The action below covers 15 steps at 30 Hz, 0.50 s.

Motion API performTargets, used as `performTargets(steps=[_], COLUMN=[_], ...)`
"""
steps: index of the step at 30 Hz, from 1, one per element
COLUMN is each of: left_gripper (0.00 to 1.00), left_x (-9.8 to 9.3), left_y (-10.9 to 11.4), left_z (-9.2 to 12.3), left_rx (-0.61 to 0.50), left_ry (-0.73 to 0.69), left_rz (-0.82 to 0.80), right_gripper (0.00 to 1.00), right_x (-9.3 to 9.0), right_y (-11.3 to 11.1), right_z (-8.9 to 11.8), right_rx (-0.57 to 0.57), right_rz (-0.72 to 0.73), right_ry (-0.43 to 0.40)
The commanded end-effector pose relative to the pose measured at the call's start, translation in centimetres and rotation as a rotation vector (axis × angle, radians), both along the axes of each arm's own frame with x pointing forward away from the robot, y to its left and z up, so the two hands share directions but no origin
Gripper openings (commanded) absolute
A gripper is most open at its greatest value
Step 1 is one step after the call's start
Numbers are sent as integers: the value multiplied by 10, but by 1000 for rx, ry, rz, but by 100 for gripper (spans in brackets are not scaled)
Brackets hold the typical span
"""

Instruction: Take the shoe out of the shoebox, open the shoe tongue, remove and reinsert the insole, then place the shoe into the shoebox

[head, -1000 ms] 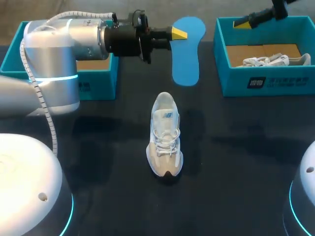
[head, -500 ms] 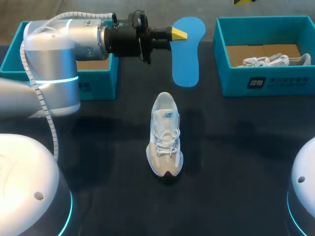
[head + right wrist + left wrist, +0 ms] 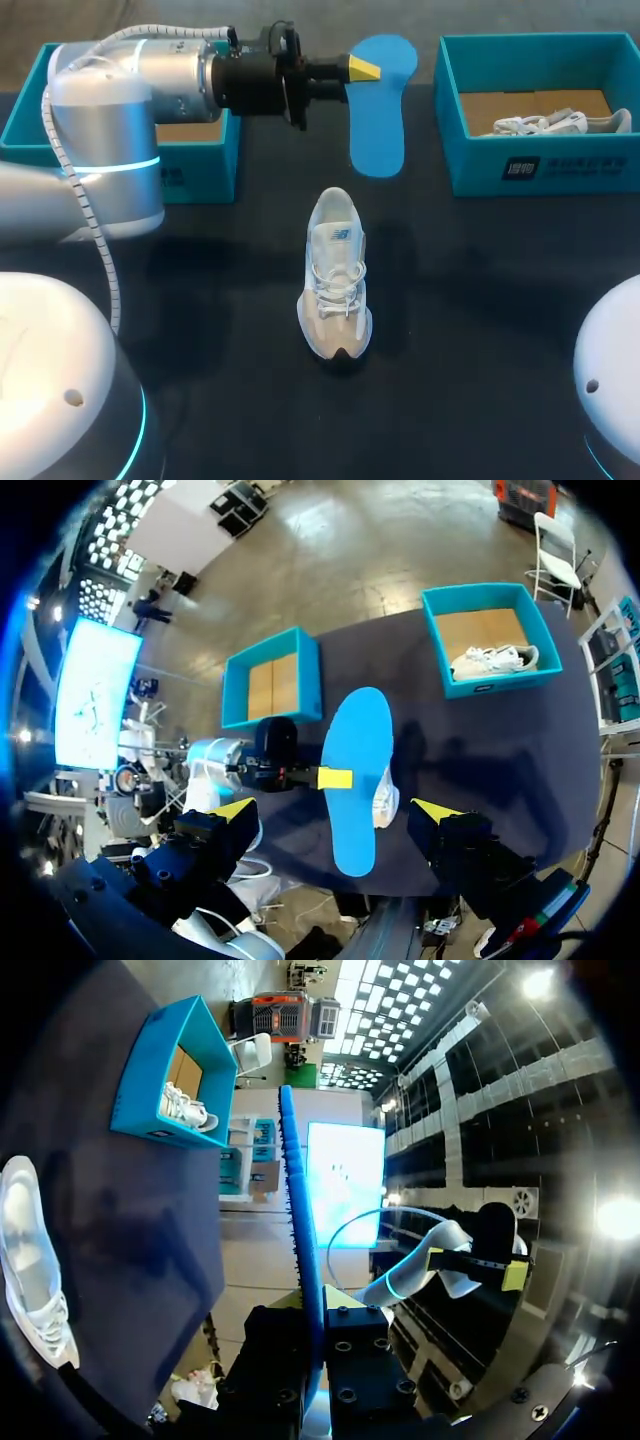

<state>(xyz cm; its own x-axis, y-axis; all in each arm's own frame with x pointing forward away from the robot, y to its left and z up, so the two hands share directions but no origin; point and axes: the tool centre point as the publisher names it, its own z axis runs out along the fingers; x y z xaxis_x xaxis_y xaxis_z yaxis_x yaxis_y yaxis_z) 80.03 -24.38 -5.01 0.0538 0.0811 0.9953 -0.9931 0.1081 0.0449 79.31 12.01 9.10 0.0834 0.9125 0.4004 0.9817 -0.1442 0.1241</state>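
My left gripper (image 3: pixel 364 68) is shut on the edge of a blue insole (image 3: pixel 381 112) and holds it in the air above the far middle of the table. From the left wrist the insole (image 3: pixel 300 1210) shows edge-on, running out from between the fingers of the left gripper (image 3: pixel 316 1312). A white and beige shoe (image 3: pixel 337 276) stands on the dark table below, toe toward me. High above the table, my right gripper (image 3: pixel 335 810) is wide open with nothing in it and looks down on the insole (image 3: pixel 358 775) and shoe (image 3: pixel 388 800).
A teal shoebox (image 3: pixel 540 165) at the far right holds a second white shoe (image 3: pixel 545 123). Another teal shoebox (image 3: pixel 195 165) at the far left is partly hidden by my left arm. The robot's white bases fill the near corners.
My right gripper, seen over the right shoebox a second ago, has risen out of the head view. The left arm, insole and shoe have stayed put.
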Motion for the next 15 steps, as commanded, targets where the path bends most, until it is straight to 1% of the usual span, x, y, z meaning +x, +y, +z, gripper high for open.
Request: performTargets(steps=[1,5,11,15], left_gripper=[0,0,0,0], left_x=[0,0,0,0], left_y=[1,1,1,1], left_z=[0,0,0,0], left_rx=[3,3,3,3], left_ry=[-1,-1,-1,-1], left_rz=[-1,-1,-1,-1], right_gripper=[100,100,100,100], right_x=[-2,-4,-6,-7], right_y=[9,12,17,18], right_z=[6,10,9,8], right_rx=[-279,-322,-390,-398], right_rz=[-40,-48,-83,-87], right_ry=[30,45,97,102])
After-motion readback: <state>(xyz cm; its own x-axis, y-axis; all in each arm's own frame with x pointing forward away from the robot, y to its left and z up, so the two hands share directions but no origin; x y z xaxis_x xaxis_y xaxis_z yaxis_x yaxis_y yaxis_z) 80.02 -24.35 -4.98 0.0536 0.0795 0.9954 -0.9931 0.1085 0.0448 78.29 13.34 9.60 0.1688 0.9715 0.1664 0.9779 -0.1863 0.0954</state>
